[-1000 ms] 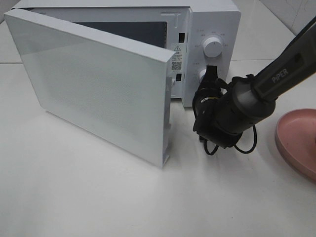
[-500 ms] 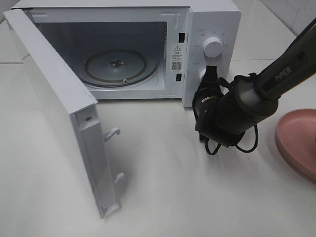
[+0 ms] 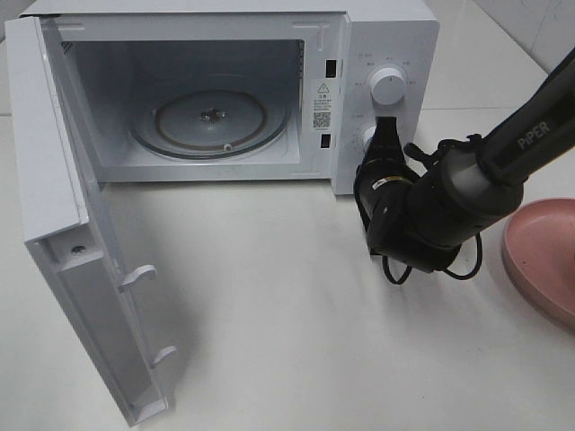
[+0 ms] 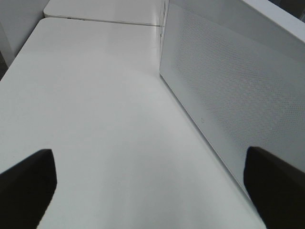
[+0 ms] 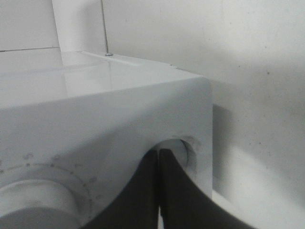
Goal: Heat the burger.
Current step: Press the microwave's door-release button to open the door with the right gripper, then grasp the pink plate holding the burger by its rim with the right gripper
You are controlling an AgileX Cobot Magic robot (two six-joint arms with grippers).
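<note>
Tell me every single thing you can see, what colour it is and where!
microwave: one, white, back of the table
door: one, white, hanging wide open on the left
glass turntable: one, clear, inside the microwave
knobs: two, white, right of the opening, one above the other
plate: one, pink, right edge of the table, cut off
table: one, white, under everything
right gripper: one, black, shut, tips by the lower knob
left gripper: one, black, open, empty, beside the door's outer face
</note>
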